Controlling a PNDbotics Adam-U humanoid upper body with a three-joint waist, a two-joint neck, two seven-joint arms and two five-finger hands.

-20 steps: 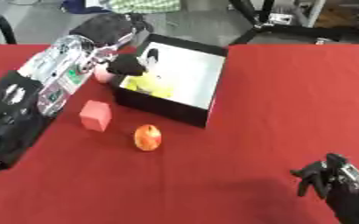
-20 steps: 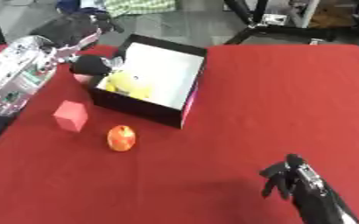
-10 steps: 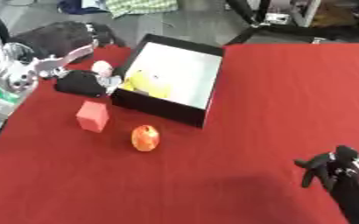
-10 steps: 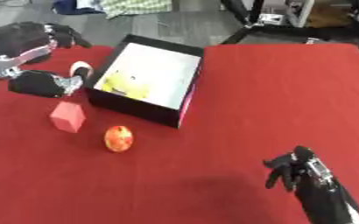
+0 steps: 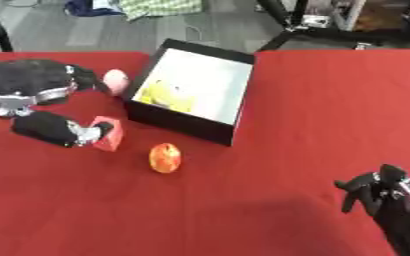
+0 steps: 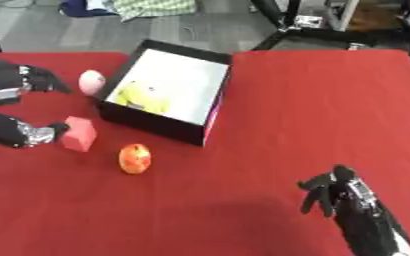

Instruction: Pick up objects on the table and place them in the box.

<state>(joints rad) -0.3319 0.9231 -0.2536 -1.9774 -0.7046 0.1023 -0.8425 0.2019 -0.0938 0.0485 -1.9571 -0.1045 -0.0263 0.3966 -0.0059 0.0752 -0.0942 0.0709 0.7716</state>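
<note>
Here the left hand (image 5: 47, 107) lies low over the red table (image 5: 270, 165) at the left edge, its dark fingers (image 5: 33, 82) and its thumb spread apart with nothing held between them. The padded black thumb reaches along the cloth toward a red block (image 5: 108, 133), and its silvery tip sits just at the block's left face; whether it actually touches cannot be told. The upper fingers stretch toward a small pale pink ball (image 5: 115, 81), rounded and smooth, which rests against the outer left wall of the box (image 5: 182, 125). The block is a matte cube with soft edges, standing slightly tilted. Just to its right, apart from it, lies an orange-red fruit (image 5: 165, 157), round and glossy with yellowish streaks. The box is black-walled, rectangular and open-topped, set askew on the table, with a pale floor; a yellow object (image 5: 169, 95) of blurred outline lies in its near left corner. The right hand (image 6: 331, 192) shows at the lower right, black, fingers pointing left, partly curled and relaxed, well apart from everything else.
</note>
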